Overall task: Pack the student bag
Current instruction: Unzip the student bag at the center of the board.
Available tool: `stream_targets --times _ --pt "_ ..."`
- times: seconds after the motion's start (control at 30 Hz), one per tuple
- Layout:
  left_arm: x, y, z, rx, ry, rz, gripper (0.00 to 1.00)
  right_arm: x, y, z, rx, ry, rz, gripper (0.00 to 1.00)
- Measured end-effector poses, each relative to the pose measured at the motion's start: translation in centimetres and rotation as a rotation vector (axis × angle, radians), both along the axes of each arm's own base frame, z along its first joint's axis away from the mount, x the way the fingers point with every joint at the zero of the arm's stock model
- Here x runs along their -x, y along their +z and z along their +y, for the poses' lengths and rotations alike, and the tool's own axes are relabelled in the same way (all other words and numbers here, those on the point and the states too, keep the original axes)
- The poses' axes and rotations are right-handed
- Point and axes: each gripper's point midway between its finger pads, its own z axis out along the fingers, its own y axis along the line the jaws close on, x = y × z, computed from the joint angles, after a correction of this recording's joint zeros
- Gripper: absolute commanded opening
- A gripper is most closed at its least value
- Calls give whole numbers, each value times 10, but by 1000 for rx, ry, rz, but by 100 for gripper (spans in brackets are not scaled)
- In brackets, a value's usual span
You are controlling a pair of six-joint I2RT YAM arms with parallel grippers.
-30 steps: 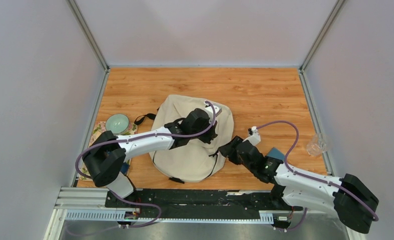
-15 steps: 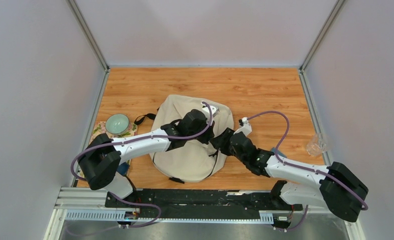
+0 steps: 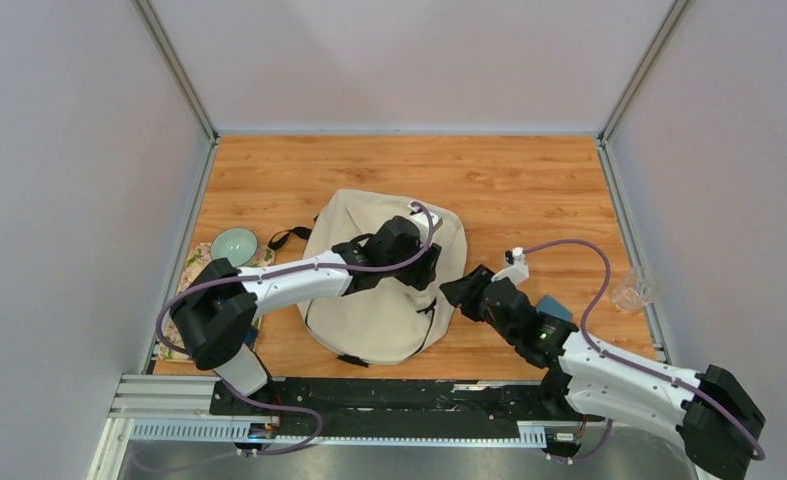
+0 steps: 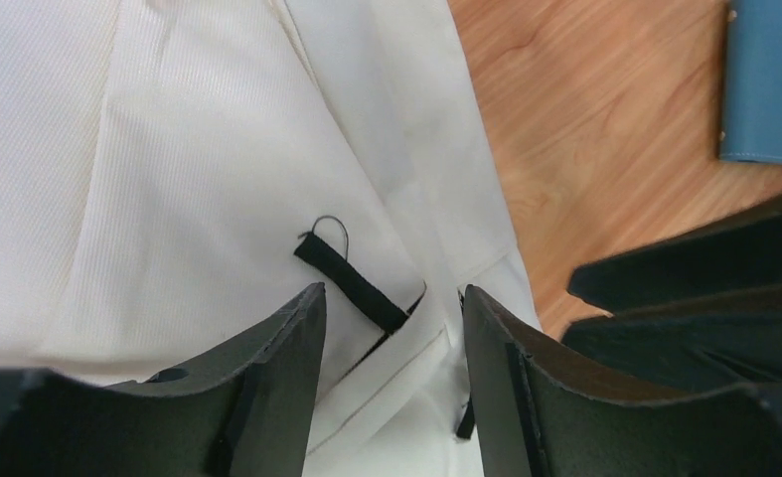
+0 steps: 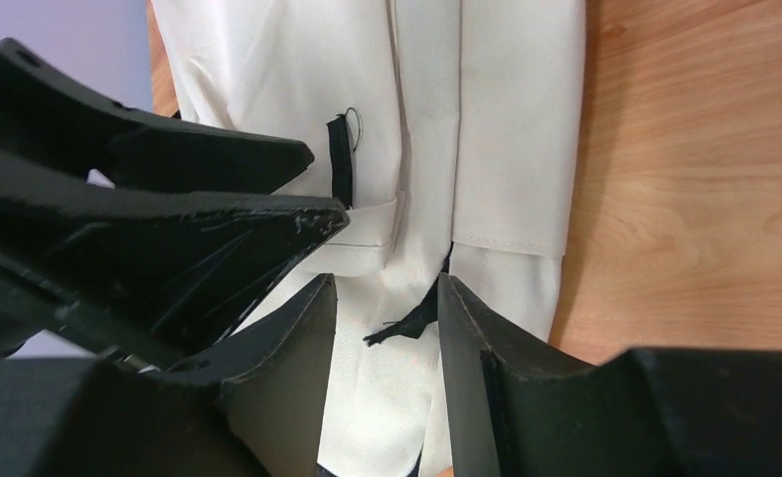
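student bag (image 3: 369, 325) matt ribbed cloth, table (image 3: 529, 180) smooth wood w/ grain

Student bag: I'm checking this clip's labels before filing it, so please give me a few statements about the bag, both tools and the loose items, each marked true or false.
1. The left tool stands open over a black zipper pull on the student bag. True.
2. The right tool holds the blue case. False: the case lies on the table beside the bag, and the right tool is open at the bag's edge.
3. The green bowl sits outside the bag, on the left arm's side. True.
4. The clear glass is packed in the bag. False: it stands at the table's right edge.
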Motion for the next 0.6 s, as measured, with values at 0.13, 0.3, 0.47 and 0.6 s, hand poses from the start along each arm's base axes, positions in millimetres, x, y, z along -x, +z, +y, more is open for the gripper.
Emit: stream_targets --times 0.13,0.3,0.47,0.6 --pt "-8 -11 -5 -50 14 16 62 7 1 -12 -12 -18 0 45" --pt "-19 -21 -8 -116 38 32 61 13 -2 -20 -20 -27 8 44" --pt "-29 -29 -6 -187 73 35 59 17 -4 -23 -21 -31 16 44" --pt "-30 -35 -3 -242 82 27 58 17 -5 -24 -19 -29 17 44"
